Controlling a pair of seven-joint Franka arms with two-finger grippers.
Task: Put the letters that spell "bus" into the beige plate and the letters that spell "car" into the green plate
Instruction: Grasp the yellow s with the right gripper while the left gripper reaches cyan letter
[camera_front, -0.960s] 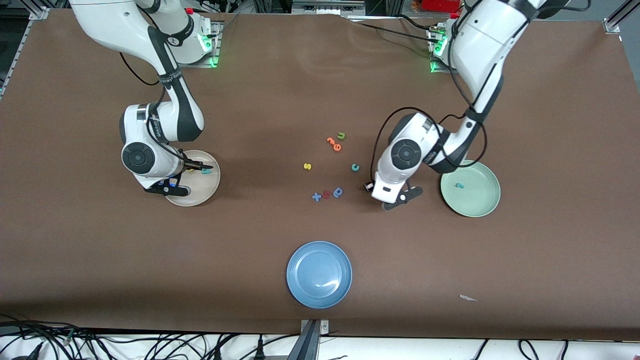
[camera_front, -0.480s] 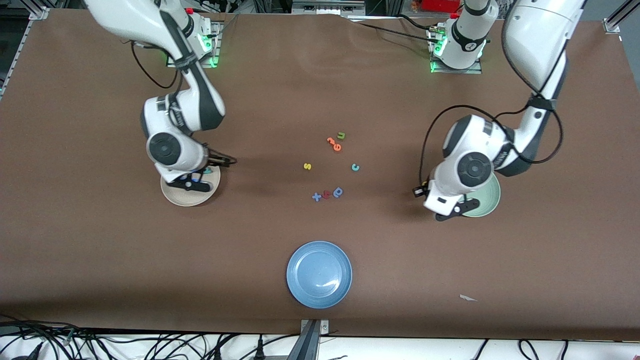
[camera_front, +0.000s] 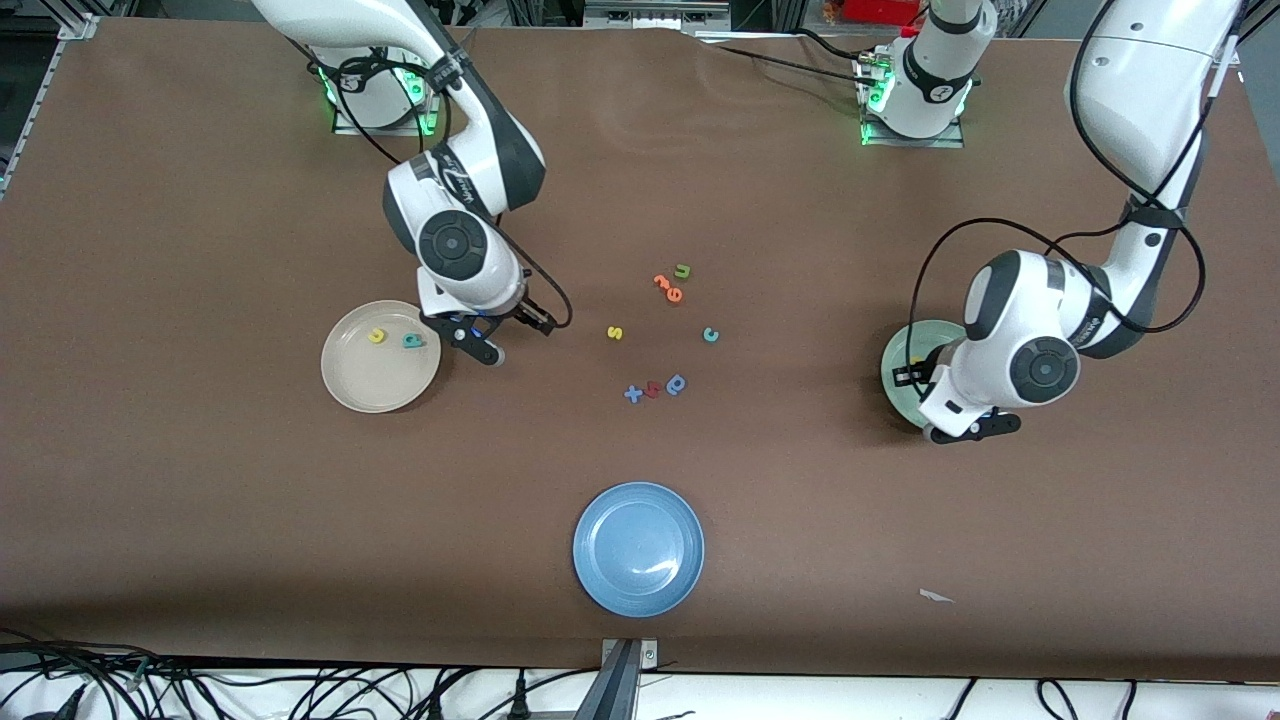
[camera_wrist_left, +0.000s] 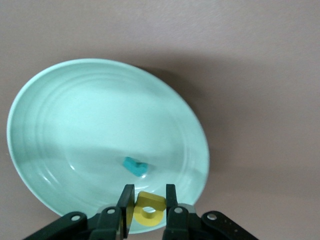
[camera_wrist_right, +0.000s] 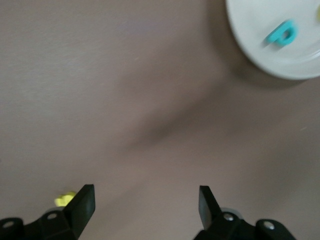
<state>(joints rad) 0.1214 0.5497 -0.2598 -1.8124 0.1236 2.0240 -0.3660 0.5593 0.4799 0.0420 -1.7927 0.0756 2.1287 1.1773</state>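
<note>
**A:** Brown matting covers the whole surface (camera_front: 200, 500), with cables hanging off the edge nearest the front camera and both bases bolted along the top. Where do you stand?

**B:** Your left end effector (camera_wrist_left: 146, 200) is over the green plate (camera_wrist_left: 40, 100), its fingers pinched on the yellow a (camera_wrist_left: 148, 209). The small teal r (camera_wrist_left: 135, 166) already lies in that plate.

**A:** And the other arm?

**B:** Your right end effector (camera_wrist_right: 145, 202) hangs with its fingers spread wide and nothing between them, over bare matting just beside the beige plate (camera_front: 345, 385), toward the middle of the surface. That plate holds the yellow u (camera_front: 376, 336) and the teal b (camera_front: 413, 341).

**A:** How do you finish this step cleanly?

**B:** Bring the a further in over the plate's middle, since it looks close to the rim, lower it, then part the fingers. Foam is light and could cling or bounce, so release low.

**A:** What remains?

**B:** The yellow s (camera_front: 615, 333) and teal c (camera_front: 710, 335) lie loose mid-surface, well apart from both plates. Ignore the green u (camera_front: 683, 270), the blue a (camera_front: 676, 384) and the blue plate (camera_front: 600, 580).
</note>
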